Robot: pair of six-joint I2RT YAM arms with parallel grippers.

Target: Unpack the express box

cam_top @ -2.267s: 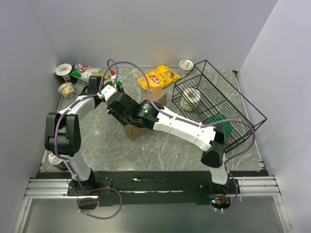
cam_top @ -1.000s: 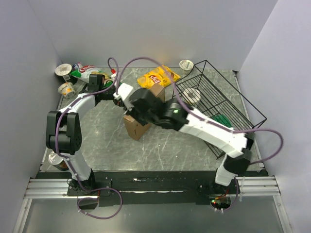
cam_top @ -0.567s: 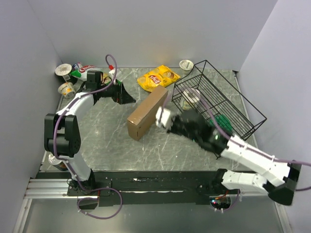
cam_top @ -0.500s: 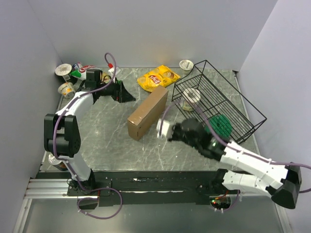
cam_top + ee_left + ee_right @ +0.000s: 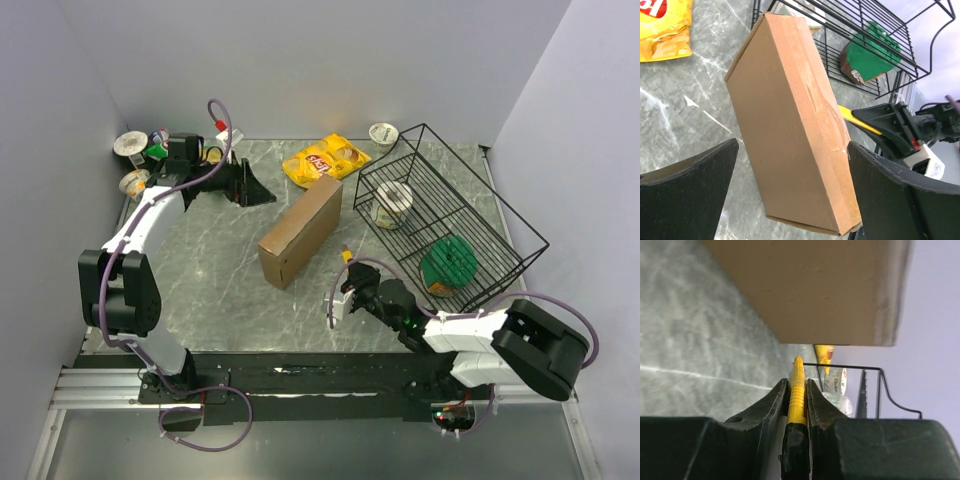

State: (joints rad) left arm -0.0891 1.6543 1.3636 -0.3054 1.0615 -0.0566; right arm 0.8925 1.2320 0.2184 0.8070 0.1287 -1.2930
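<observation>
My right tool (image 5: pixel 797 389) is clamped on a slim yellow-and-black cutter (image 5: pixel 857 120), with the yellow end poking out past my fingertips. I hold it low and lengthwise, I judge, so the tip can be brought to a seam. It points at the express box (image 5: pixel 300 230), which lies shut in the middle of the tabletop (image 5: pixel 210 290), running diagonally from lower left to upper right in the overhead view. The cutter's tip is near the box's lower right long side but not touching it.

My left tool (image 5: pixel 258 188) sits in the upper left of the overhead view with its jaws spread wide and nothing in them. It faces the box's other long side, and in its wrist view the box lies framed between my two fingers, nearly filling the gap. I take this as a bracing post, so the box will not slide away when the cutter presses in.

Past the box's upper end lies a yellow chip bag (image 5: pixel 325 160). To the right stands a black wire basket (image 5: pixel 450 200) with a cup (image 5: pixel 392 200) and a green item (image 5: pixel 450 262) inside. With the lid down, the box's contents are hidden, so the unpacking proper is not yet begun.
</observation>
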